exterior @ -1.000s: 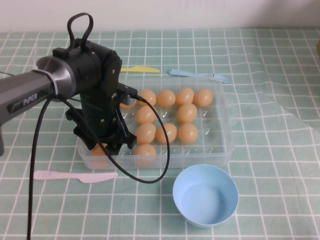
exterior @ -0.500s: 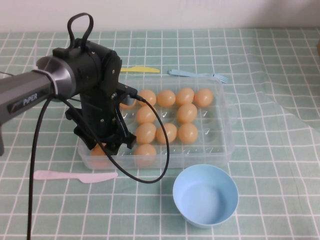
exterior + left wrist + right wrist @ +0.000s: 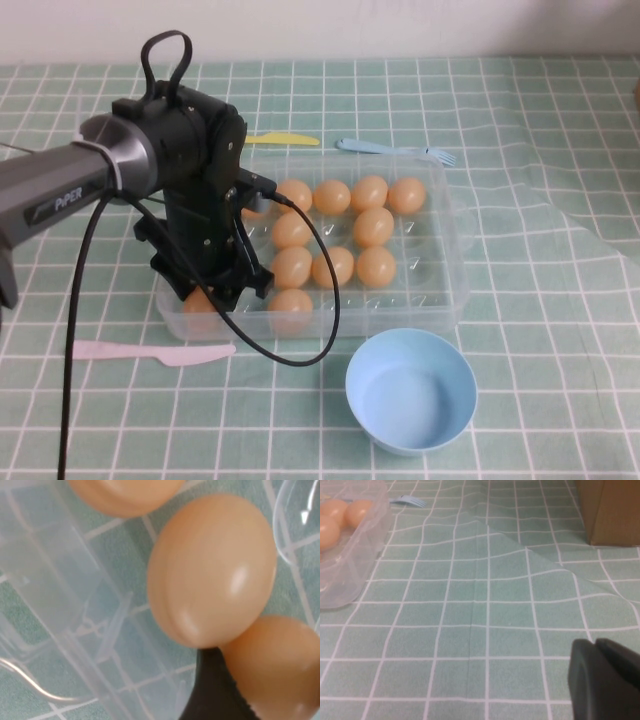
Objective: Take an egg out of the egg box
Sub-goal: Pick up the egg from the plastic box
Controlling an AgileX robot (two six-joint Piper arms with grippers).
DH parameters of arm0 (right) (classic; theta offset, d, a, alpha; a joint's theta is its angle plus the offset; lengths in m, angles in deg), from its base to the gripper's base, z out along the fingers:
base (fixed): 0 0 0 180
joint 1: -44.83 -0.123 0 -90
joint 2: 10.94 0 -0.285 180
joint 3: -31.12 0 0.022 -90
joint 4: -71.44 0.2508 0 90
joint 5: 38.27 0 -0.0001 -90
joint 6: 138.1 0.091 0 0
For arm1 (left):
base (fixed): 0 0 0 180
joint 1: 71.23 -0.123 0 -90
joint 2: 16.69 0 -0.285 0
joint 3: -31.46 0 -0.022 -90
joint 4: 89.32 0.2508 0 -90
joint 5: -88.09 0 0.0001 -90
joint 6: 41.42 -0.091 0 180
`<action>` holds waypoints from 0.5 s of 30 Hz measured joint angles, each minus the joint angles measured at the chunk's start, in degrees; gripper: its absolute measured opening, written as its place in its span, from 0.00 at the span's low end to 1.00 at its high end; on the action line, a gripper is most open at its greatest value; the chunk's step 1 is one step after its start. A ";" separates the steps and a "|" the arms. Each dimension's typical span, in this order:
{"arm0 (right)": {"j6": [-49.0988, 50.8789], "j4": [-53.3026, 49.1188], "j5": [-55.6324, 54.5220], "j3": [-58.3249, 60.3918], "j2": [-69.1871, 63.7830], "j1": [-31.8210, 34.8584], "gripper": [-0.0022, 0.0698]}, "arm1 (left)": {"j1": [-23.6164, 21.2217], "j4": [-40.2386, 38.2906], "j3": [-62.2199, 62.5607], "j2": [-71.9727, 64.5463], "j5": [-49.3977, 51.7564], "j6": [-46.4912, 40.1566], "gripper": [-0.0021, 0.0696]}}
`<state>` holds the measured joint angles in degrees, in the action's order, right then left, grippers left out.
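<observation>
The left hand (image 3: 205, 292) is reaching down into the near-left corner of the egg box (image 3: 452, 262), its fingers standing apart around an egg (image 3: 199, 303) sitting in its cell. The right hand (image 3: 606, 679) is hanging over bare green checked surface (image 3: 485, 610) to the right of the box; its fingers are together.
</observation>
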<state>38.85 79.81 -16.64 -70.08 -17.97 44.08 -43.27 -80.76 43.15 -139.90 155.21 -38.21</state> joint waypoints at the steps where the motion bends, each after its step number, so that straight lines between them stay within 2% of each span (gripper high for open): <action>1: 0.00 0.00 0.00 0.00 0.00 0.00 0.01 | 0.00 0.00 0.23 0.00 -0.09 0.00 0.54; 4: 0.00 0.00 0.00 0.00 0.00 0.00 0.01 | 0.00 0.00 0.46 0.00 -0.09 0.00 0.51; 15: 0.00 0.00 0.00 0.00 0.00 0.00 0.01 | 0.40 0.00 0.60 4.74 1.16 0.00 0.51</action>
<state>38.85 79.81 -16.64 -70.08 -17.97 44.08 -42.87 -80.76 43.74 -135.16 156.36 -38.21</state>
